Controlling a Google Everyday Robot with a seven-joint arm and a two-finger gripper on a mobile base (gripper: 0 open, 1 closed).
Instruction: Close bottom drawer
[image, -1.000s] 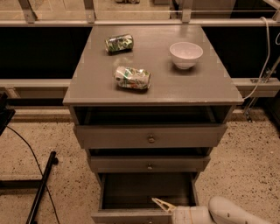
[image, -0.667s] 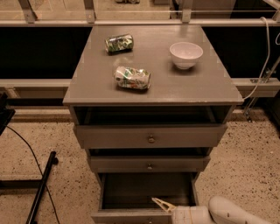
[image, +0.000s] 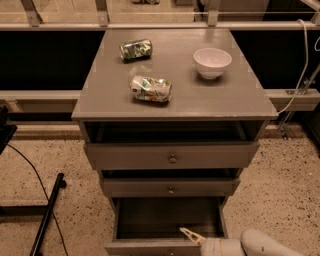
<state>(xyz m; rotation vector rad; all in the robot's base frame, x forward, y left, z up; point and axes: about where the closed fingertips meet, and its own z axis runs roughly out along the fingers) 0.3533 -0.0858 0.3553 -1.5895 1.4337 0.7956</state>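
Note:
The bottom drawer (image: 165, 217) of a grey cabinet stands pulled out, its dark empty box showing; its narrow front panel (image: 150, 247) lies at the picture's lower edge. The knob is barely in view there. My gripper (image: 192, 236) reaches in from the lower right on a white arm. Its pale fingertips (image: 187, 233) sit over the drawer's front rim at the right. The middle drawer (image: 170, 188) and top drawer (image: 171, 156), each with a round knob, stand slightly out above it.
On the cabinet top (image: 175, 97) lie two crushed green cans (image: 135, 49) (image: 151, 89) and a white bowl (image: 212, 62). A black pole (image: 47, 215) and cable lie on the speckled floor at the left. A white cable (image: 300, 75) hangs at the right.

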